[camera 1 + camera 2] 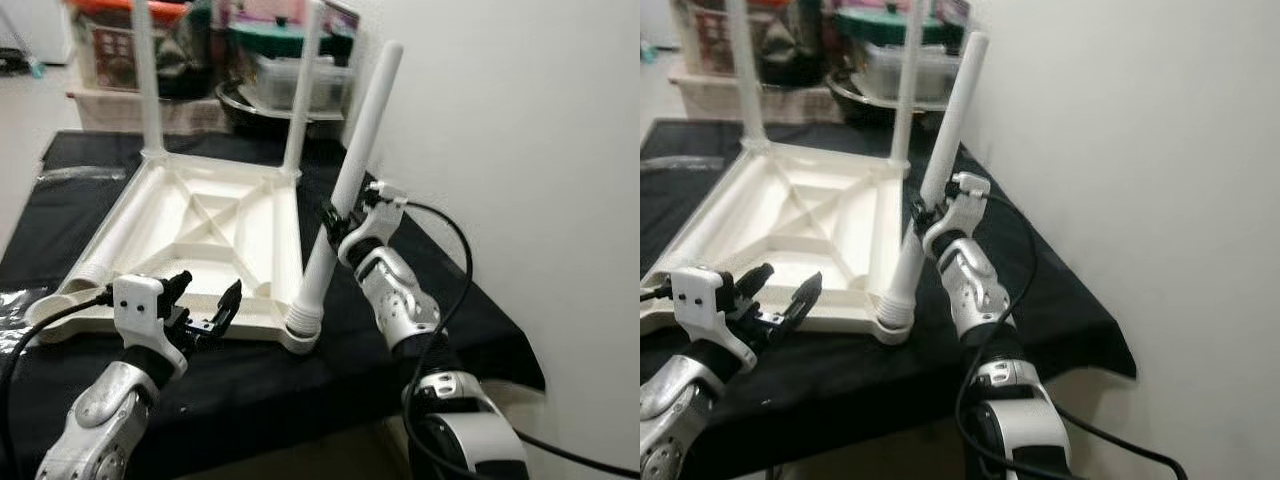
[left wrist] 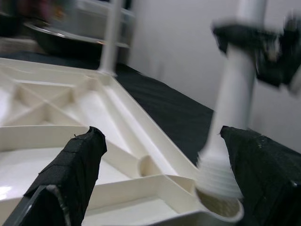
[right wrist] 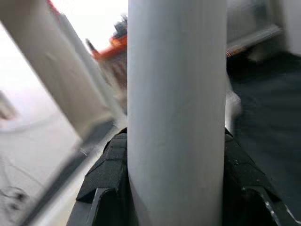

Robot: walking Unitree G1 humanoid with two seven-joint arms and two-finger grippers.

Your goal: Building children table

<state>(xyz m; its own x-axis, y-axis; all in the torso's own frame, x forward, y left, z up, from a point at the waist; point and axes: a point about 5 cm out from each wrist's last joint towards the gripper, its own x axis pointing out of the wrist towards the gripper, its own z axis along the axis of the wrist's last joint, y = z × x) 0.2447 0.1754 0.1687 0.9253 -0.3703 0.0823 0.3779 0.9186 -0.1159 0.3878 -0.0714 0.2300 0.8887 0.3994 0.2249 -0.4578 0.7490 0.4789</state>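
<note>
At frame centre, a ribbed white plastic tabletop [image 1: 210,235] lay inverted on black cloth [image 1: 420,300]. The right gripper [image 1: 338,222] clamped a smooth, tilted tubular leg [image 1: 345,180] seated in the near corner socket; the left gripper [image 1: 205,305] hovered spread and empty at the tabletop's near edge.

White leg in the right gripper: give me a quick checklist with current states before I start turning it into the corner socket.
1. Right gripper shut on the tilted white plastic table leg: ok.
2. Leg's threaded end at the near corner socket of the upturned white plastic tabletop: ok.
3. Leg upright over socket: not ok, it leans toward the wall.
4. Threads engaged: cannot tell.
5. Left gripper open and holding nothing, hovering at the tabletop's near edge: ok.
</note>
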